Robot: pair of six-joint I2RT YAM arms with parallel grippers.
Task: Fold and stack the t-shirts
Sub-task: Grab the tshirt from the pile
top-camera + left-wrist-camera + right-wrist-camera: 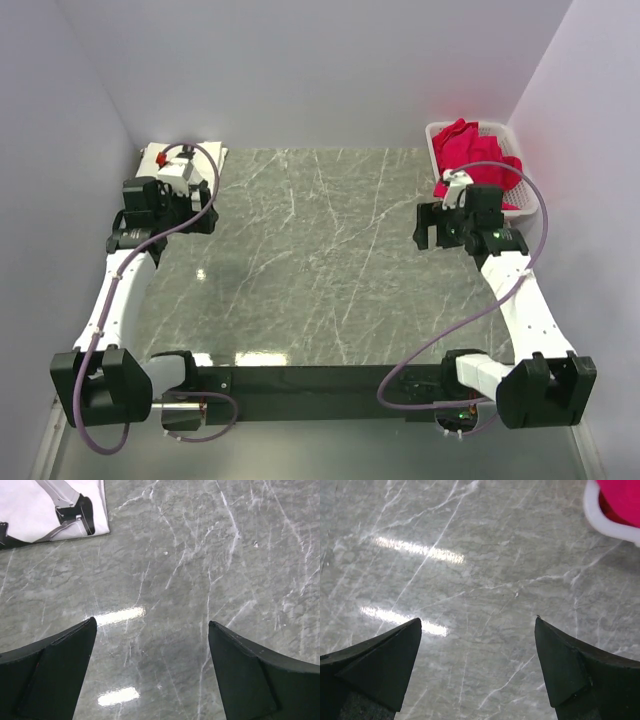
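Grey marble table (320, 260) underneath everything, streaked with white veins. Nearest on the left: left gripper (151, 622) with jaws spread wide, holding nothing, hovering over bare stone. Same on the right: right gripper (477, 620) gaping wide, nothing in its grasp, only stone beneath. Beyond the left gripper, ahead and to its left at the far left corner: white t-shirt (45, 510) with a black print, lying flat on the table with one straight edge and a corner in view. Looks already folded. Near that gripper, not touching it. Beyond the right gripper, ahead and to its right at the far right corner: white basket (600, 520) with a heap of red t-shirts (470, 150) bunched inside, seemingly hanging over the near rim. No long axis to read in that heap: crumpled, no hem or sleeve to pick out. Judged from the layout: red t-shirts not yet folded, so probably next a reach into the basket. Clearly a job for the right gripper, near the basket, with the left gripper well apart across the table. Calls for a move forward and rightward, then down onto the top of the heap, taking care not to catch the basket rim.
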